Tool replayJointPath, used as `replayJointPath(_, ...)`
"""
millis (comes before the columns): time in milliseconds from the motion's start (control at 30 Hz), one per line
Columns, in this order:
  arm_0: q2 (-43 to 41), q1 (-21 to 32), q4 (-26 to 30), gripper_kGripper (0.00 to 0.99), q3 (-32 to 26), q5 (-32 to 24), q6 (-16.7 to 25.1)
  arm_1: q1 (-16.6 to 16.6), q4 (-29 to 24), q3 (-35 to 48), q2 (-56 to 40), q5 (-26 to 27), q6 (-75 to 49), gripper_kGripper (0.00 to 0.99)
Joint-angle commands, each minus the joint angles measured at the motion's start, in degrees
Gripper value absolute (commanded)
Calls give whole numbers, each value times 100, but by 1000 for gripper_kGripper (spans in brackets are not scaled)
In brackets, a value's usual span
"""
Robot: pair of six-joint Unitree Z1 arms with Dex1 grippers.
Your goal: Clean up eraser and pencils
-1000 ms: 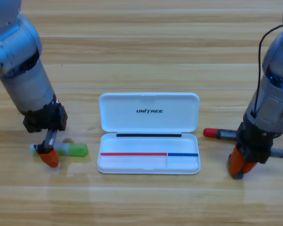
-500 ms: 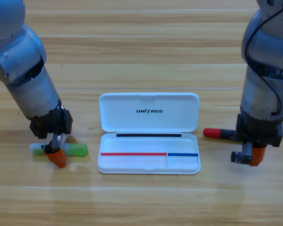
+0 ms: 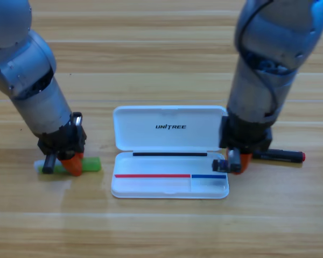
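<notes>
The bench (image 3: pixel 161 231) is pale wood planks with a soft sheen; on it the white case (image 3: pixel 169 134) looks smooth glossy plastic, the green pencil (image 3: pixel 91 164) left of the case matt plastic, both arms dull grey metal

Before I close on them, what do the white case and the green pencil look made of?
The white case looks like smooth moulded plastic: uniform glossy white, rounded corners, printed logo. The green pencil, under the left hand, looks like translucent plastic or rubbery material, hard to say which. The right hand sits at the case's right edge.
</notes>
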Motion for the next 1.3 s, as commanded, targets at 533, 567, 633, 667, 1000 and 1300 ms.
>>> replayJointPath(533, -1198, -120, 2665, 0, -1624, 138, -69, 272, 66, -564, 1088, 78, -115, 0)
replayJointPath(567, -1215, -156, 2753, 0, -1721, 120, -95, 272, 66, -573, 1097, 69, -115, 0)
replayJointPath(633, -1215, -244, 2902, 0, -1896, 111, -157, 272, 66, -590, 1115, 51, -115, 0)
replayJointPath(667, -1215, -270, 2946, 0, -1949, 111, -175, 272, 66, -590, 1124, 34, -115, 0)
replayJointPath(1000, -1171, -411, 2999, 0, -2011, 103, -298, 202, 66, -529, 1088, -107, -133, 32)
replayJointPath(1300, -1057, -507, 2999, 0, -2063, 85, -342, 184, 66, -414, 1001, -98, -168, 827)
